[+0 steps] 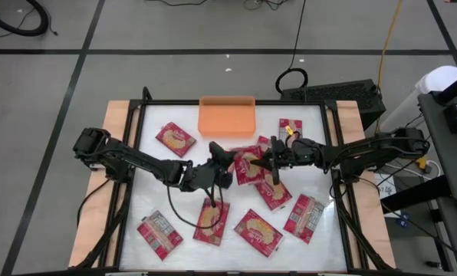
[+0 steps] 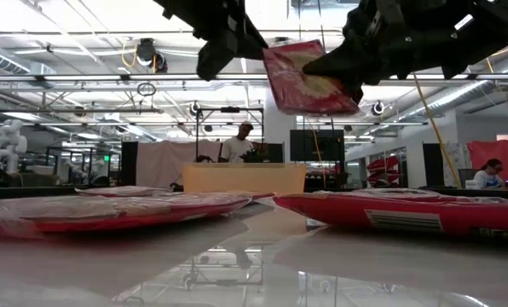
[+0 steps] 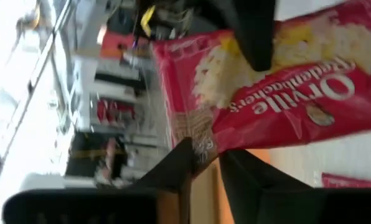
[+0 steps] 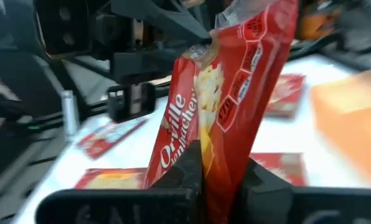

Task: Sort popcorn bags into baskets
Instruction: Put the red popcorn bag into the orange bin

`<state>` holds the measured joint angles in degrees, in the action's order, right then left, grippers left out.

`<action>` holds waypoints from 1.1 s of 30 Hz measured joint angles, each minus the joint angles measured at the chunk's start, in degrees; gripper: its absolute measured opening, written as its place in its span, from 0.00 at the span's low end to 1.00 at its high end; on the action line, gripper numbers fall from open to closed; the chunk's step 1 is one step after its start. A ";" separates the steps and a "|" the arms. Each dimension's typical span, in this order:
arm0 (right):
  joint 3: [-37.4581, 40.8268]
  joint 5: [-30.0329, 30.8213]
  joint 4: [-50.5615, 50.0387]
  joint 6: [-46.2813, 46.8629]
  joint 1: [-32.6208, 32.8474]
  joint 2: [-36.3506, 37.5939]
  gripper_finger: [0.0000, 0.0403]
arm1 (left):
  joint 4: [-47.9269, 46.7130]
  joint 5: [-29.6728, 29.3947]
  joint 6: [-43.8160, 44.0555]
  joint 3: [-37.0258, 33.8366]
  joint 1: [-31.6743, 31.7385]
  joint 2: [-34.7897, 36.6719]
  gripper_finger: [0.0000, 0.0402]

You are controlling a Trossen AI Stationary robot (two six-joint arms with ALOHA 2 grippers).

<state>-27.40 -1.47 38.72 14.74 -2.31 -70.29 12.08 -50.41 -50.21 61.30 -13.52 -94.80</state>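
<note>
Popcorn bags (image 1: 248, 164) glossy film; table (image 2: 262, 256) glossy white, reflective; basket (image 1: 227, 116) matt.

left arm (image 1: 129, 161): black, jointed, thin black cable | right arm (image 1: 366, 149): black, yellow wrist tag

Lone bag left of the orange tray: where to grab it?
Likely from straight above, pinching across the narrow width of the popcorn bag near one end: it lies flat on the table, skewed, apart from the tray and other bags.
</note>
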 joint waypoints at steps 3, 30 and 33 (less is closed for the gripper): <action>0.02 4.34 -0.41 -5.48 -1.13 1.86 0.09 | -0.01 -0.52 6.84 0.00 2.22 0.00 0.31; 0.02 1.31 5.49 -5.77 -12.73 5.98 0.03 | 12.22 38.57 62.08 -9.55 16.28 9.24 0.37; 0.02 1.38 6.05 -4.99 -9.90 5.98 0.03 | 20.50 34.32 64.61 -14.74 14.28 9.27 0.37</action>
<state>-27.38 -0.09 44.78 9.76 -12.21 -64.31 32.58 -16.10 14.39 46.56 0.76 -85.54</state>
